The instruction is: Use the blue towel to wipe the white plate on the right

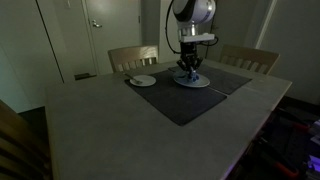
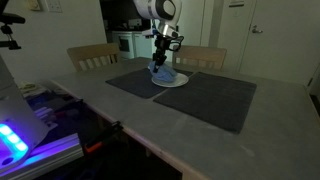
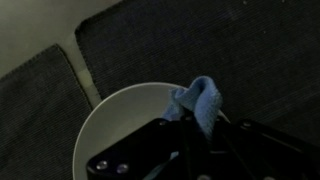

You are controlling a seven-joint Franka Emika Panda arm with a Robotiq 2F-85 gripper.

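Observation:
My gripper (image 1: 188,70) is shut on the blue towel (image 3: 203,103) and presses it down onto a white plate (image 1: 199,81) on a dark placemat (image 1: 195,95). In the wrist view the towel bunches up between the fingers over the plate's (image 3: 115,125) right part. The towel (image 2: 163,73) and plate (image 2: 175,81) also show in an exterior view, under the gripper (image 2: 162,64). A second white plate (image 1: 142,80) lies on the same mat, further left, apart from the gripper.
The grey table (image 1: 110,125) holds two dark placemats (image 2: 215,98). Wooden chairs (image 1: 133,56) stand at the far side. A device with purple light (image 2: 20,140) sits beside the table edge.

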